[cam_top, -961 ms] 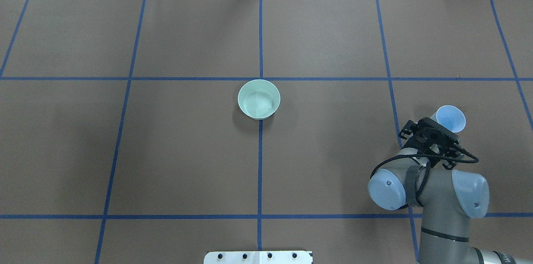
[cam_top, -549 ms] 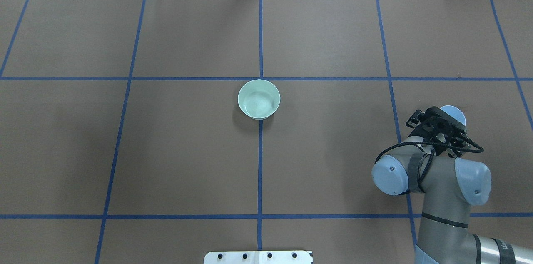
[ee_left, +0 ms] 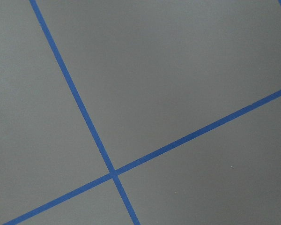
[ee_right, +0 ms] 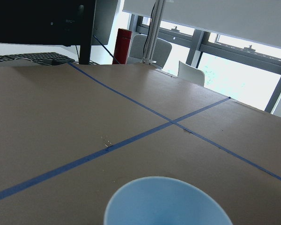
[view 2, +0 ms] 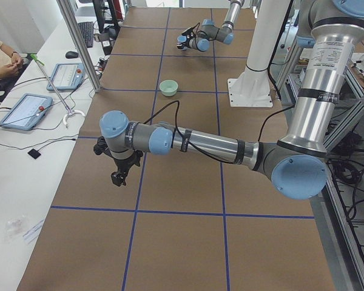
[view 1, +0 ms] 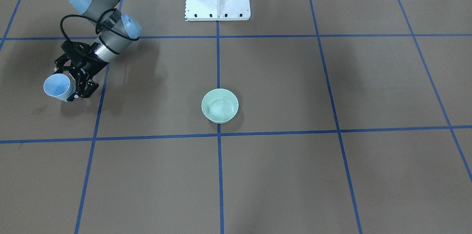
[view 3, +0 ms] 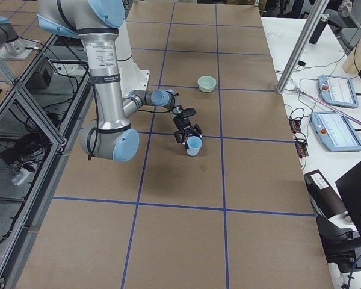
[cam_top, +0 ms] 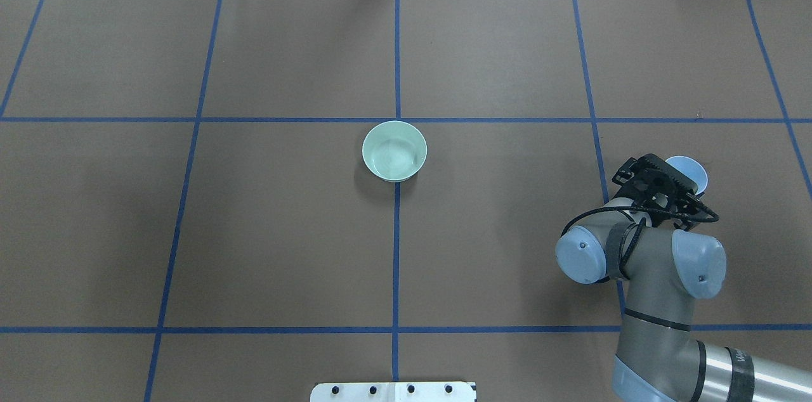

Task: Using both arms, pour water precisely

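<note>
The pale blue cup (view 1: 56, 85) stands between the open fingers (view 1: 84, 90) of the right gripper (view 1: 70, 83), on the brown table (cam_top: 285, 231). The cup's side wall is not yet pressed by the two black fingers, and its open mouth is turned upward. In the right wrist view only the cup's rim is seen, directly below and ahead of the fingers. The right arm (cam_top: 653, 300) is bent at the wrist just behind them.

The green bowl (cam_top: 394, 151) is set well apart from the right fingers, at the table's centre, on a blue tape line. A pale sheen on the bowl's floor is taken to be the water (cam_top: 394, 160), though this cannot be made out with certainty. Inside the cup only its blue inner wall is seen.

The left gripper (view 2: 117, 177) is pointed down over the table at the end of the outstretched left arm (view 2: 200, 142), far from both bowl and cup. Whether its fingers are spread or closed cannot be told from the side view. A crossing of blue tape lines (ee_left: 113, 173) is shown beneath it by the left wrist camera.
</note>
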### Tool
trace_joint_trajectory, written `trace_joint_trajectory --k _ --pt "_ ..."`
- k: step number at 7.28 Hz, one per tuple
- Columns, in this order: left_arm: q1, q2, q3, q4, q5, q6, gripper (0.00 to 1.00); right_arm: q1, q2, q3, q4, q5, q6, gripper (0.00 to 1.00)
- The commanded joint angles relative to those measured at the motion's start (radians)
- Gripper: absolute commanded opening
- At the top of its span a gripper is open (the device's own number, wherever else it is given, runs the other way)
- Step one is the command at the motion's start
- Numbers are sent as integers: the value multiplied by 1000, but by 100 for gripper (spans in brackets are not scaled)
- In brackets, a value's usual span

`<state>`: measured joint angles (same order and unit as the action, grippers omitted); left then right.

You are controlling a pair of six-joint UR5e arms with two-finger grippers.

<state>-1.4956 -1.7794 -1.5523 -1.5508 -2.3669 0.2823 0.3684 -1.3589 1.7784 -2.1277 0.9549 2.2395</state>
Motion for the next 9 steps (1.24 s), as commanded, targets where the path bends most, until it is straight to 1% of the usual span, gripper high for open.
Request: trace_joint_trajectory --k 1,5,6,7,8,9 --pt "2 0 0 2 0 0 100 1 -6 -5 0 1 0 100" --pt "0 0 -8 0 -2 0 100 4 -34 -10 -1 -1 0 99" --pt "-2 1 -12 2 0 0 100 3 -31 -13 -1 -4 0 83" --pt "0 14 -15 0 0 0 100 3 -28 -13 -1 -2 0 39" --pt "0 14 -17 2 0 0 100 4 -29 -11 -1 -5 -1 2" --pt "0 15 -20 2 0 0 100 15 -28 -1 -1 -18 -6 0"
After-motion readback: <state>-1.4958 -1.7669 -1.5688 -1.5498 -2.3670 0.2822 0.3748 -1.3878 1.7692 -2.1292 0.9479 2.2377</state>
